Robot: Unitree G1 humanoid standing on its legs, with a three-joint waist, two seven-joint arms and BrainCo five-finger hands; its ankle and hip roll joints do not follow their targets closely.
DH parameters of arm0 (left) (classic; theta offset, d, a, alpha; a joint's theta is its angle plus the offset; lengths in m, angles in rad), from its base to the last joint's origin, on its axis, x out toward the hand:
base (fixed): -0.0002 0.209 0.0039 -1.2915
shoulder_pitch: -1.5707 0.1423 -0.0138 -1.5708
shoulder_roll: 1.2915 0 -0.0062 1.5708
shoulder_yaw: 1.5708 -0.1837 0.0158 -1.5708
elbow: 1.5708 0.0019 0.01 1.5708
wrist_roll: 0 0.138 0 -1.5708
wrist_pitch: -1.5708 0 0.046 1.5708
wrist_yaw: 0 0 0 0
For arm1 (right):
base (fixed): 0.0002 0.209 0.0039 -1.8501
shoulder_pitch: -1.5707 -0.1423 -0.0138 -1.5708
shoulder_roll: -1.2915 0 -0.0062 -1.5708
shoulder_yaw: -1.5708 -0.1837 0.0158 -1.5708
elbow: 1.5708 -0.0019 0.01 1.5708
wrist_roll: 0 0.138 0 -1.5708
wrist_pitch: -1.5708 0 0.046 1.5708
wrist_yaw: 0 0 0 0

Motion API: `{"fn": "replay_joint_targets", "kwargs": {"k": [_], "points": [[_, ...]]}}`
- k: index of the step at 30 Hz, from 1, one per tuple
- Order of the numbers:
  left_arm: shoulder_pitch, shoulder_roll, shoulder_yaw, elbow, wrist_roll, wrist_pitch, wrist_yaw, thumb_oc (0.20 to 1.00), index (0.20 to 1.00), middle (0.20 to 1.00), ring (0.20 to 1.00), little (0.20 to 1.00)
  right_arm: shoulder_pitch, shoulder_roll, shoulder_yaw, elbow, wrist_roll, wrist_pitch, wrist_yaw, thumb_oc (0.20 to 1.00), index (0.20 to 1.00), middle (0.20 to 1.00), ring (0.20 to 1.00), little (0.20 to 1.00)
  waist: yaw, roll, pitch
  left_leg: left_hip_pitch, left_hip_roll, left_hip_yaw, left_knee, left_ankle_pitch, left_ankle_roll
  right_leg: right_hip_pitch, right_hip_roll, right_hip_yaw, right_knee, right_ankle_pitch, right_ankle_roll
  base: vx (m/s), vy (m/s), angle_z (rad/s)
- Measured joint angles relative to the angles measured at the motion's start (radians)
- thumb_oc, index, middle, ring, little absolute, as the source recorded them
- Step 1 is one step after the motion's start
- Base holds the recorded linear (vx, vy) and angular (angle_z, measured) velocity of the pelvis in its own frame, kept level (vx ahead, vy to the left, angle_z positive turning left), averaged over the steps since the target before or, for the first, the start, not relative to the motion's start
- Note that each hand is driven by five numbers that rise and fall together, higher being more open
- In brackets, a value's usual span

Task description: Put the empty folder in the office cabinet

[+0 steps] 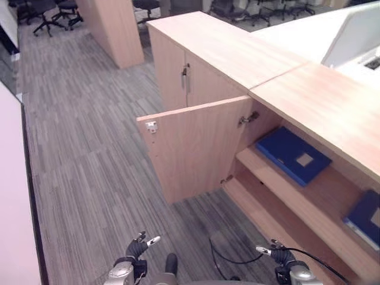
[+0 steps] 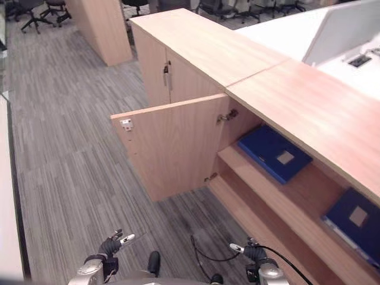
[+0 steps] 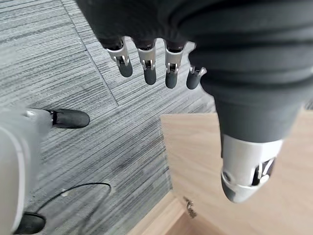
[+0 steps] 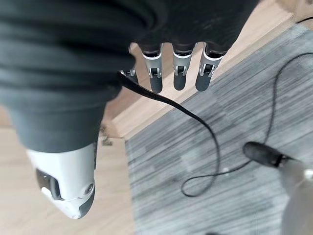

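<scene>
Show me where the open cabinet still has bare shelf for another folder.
The upper shelf is bare between the blue folder near the open door and a second blue folder farther right. The lower shelf shows bare wood along its front. Both hands, left hand and right hand, hang low and hold nothing.

Definitely office, open-plan kind. Grey striped carpet tiles (image 1: pixel 89 148) all over floor. Black swivel chairs on castors (image 1: pixel 50 13) parked at far end, more behind long run of low light-wood storage cabinets (image 1: pixel 219 53). One cabinet door (image 1: pixel 196 148) hanging open, flat blue folders (image 1: pixel 293 155) lying on wooden shelves (image 2: pixel 279 196) inside. White desk divider panel (image 1: pixel 356 32) past cabinet top, white desktop beside it. Tall wood-clad column (image 1: pixel 113 29) standing on carpet further back.
</scene>
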Motion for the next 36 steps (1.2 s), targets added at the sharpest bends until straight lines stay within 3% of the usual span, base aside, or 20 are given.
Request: {"fn": "replay_joint_targets", "kwargs": {"k": [1, 3, 6, 7, 8, 9, 10, 12, 13, 15, 18, 22, 29, 36], "points": [[0.003, 0.013, -0.010, -0.002, 0.001, 0.000, 0.002, 1.000, 1.000, 1.000, 1.000, 1.000, -0.005, 0.019, 0.001, -0.003, 0.000, -0.002, 0.000, 1.000, 1.000, 1.000, 1.000, 1.000, 0.004, -0.023, -0.024, -0.003, -0.021, 0.001, 0.000, -0.006, 0.006, -0.003, -0.016, 0.004, 0.008, -0.008, 0.008, 0.04, 0.257, 0.26], [-0.022, 0.035, -0.031, -0.003, 0.002, -0.001, 0.002, 1.000, 1.000, 1.000, 1.000, 1.000, -0.005, 0.053, -0.005, 0.002, 0.001, -0.001, -0.002, 1.000, 1.000, 1.000, 1.000, 1.000, -0.003, -0.031, -0.031, 0.013, -0.045, -0.024, -0.009, -0.017, 0.025, -0.010, -0.049, 0.005, 0.090, -0.015, 0.014, 0.01, 0.162, 0.35], [-0.044, 0.058, -0.029, -0.004, 0.002, -0.002, 0.014, 1.000, 1.000, 1.000, 1.000, 1.000, -0.031, 0.067, -0.006, -0.002, 0.034, -0.002, -0.009, 1.000, 1.000, 1.000, 1.000, 1.000, 0.002, -0.015, -0.024, 0.036, -0.046, -0.023, -0.008, -0.029, 0.044, -0.094, -0.077, 0.040, 0.289, 0.003, 0.035, 0.00, 0.096, 0.03], [-0.044, 0.058, -0.029, -0.004, 0.002, -0.002, 0.014, 1.000, 1.000, 1.000, 1.000, 1.000, -0.031, 0.067, -0.006, -0.002, 0.034, -0.002, -0.009, 1.000, 1.000, 1.000, 1.000, 1.000, 0.002, -0.015, -0.024, 0.036, -0.046, -0.023, -0.008, -0.029, 0.044, -0.094, -0.077, 0.040, 0.289, 0.003, 0.035, 0.01, 0.041, -0.09], [-0.051, 0.081, -0.028, -0.016, 0.001, -0.009, 0.030, 1.000, 1.000, 1.000, 1.000, 1.000, -0.059, 0.069, -0.007, -0.017, 0.076, -0.006, -0.024, 1.000, 1.000, 1.000, 1.000, 1.000, 0.001, -0.006, -0.011, 0.056, -0.051, -0.026, -0.009, -0.040, 0.062, -0.159, -0.100, 0.064, 0.428, 0.007, 0.031, 0.08, 0.030, -0.06], [-0.053, 0.086, -0.028, -0.022, 0.000, -0.010, 0.036, 1.000, 1.000, 1.000, 1.000, 1.000, -0.067, 0.071, -0.007, -0.019, 0.087, -0.012, -0.027, 1.000, 1.000, 1.000, 1.000, 1.000, -0.001, 0.000, -0.006, 0.058, -0.052, -0.029, -0.008, -0.043, 0.069, -0.180, -0.105, 0.072, 0.458, -0.001, 0.041, 0.07, 0.005, -0.02], [-0.060, 0.094, -0.026, -0.030, 0.000, -0.014, 0.042, 1.000, 1.000, 1.000, 1.000, 1.000, -0.074, 0.071, -0.007, -0.022, 0.100, -0.017, -0.028, 1.000, 1.000, 1.000, 1.000, 1.000, 0.001, -0.003, -0.007, 0.059, -0.052, -0.033, -0.008, -0.045, 0.070, -0.186, -0.101, 0.089, 0.449, -0.021, 0.055, 0.12, 0.004, 0.13], [-0.067, 0.108, -0.027, -0.066, 0.000, -0.021, 0.048, 1.000, 1.000, 1.000, 1.000, 1.000, -0.080, 0.072, -0.010, -0.066, 0.118, -0.026, -0.041, 1.000, 1.000, 1.000, 1.000, 1.000, 0.007, -0.017, -0.006, 0.057, -0.053, -0.038, 0.000, -0.046, 0.074, -0.168, -0.066, 0.097, 0.285, -0.022, 0.056, 0.13, -0.014, 0.19], [-0.074, 0.112, -0.030, -0.102, 0.000, -0.020, 0.053, 1.000, 1.000, 1.000, 1.000, 1.000, -0.077, 0.070, -0.010, -0.115, 0.118, -0.028, -0.045, 1.000, 1.000, 1.000, 1.000, 1.000, -0.002, -0.025, -0.005, 0.052, -0.055, -0.058, 0.000, -0.048, 0.067, -0.133, -0.019, 0.125, 0.094, -0.009, 0.062, 0.18, -0.040, 0.29], [-0.072, 0.113, -0.024, -0.131, -0.001, -0.026, 0.061, 1.000, 1.000, 1.000, 1.000, 1.000, -0.078, 0.072, -0.009, -0.127, 0.119, -0.038, -0.045, 1.000, 1.000, 1.000, 1.000, 1.000, 0.002, -0.038, -0.012, 0.077, -0.058, -0.062, -0.009, -0.058, 0.047, -0.088, 0.004, 0.149, 0.007, 0.061, 0.015, 0.12, -0.031, 0.20], [-0.055, 0.108, -0.010, -0.182, -0.003, -0.036, 0.069, 1.000, 1.000, 1.000, 1.000, 1.000, -0.072, 0.062, -0.009, -0.130, 0.118, -0.043, -0.045, 1.000, 1.000, 1.000, 1.000, 1.000, 0.012, -0.004, -0.023, 0.101, -0.030, -0.051, -0.009, -0.075, 0.017, -0.059, 0.032, 0.138, -0.018, 0.072, 0.007, 0.08, -0.004, -0.10], [-0.062, 0.098, 0.014, -0.208, -0.018, -0.042, 0.074, 1.000, 1.000, 1.000, 1.000, 1.000, -0.050, 0.046, -0.005, -0.130, 0.118, -0.042, -0.042, 1.000, 1.000, 1.000, 1.000, 1.000, 0.007, 0.023, -0.037, 0.114, -0.007, -0.049, -0.006, -0.080, 0.006, -0.053, 0.057, 0.140, -0.017, 0.105, -0.003, 0.07, 0.011, -0.02], [-0.181, 0.128, 0.016, -0.213, -0.029, -0.050, 0.086, 1.000, 1.000, 1.000, 1.000, 1.000, -0.033, 0.044, 0.004, -0.132, 0.117, -0.040, -0.019, 1.000, 1.000, 1.000, 1.000, 1.000, -0.028, 0.017, -0.037, 0.140, -0.005, -0.019, 0.000, -0.089, 0.005, -0.039, 0.059, 0.158, -0.017, 0.104, -0.006, 0.04, 0.014, -0.10], [-0.316, 0.229, 0.015, -0.119, -0.080, -0.049, 0.075, 1.000, 1.000, 1.000, 1.000, 1.000, -0.016, 0.046, 0.009, -0.132, 0.117, -0.038, 0.001, 1.000, 1.000, 1.000, 1.000, 1.000, -0.084, 0.013, -0.059, 0.172, -0.004, 0.046, -0.009, -0.116, -0.003, -0.044, 0.051, 0.170, -0.022, 0.096, -0.005, 0.03, 0.011, -0.32]]}}
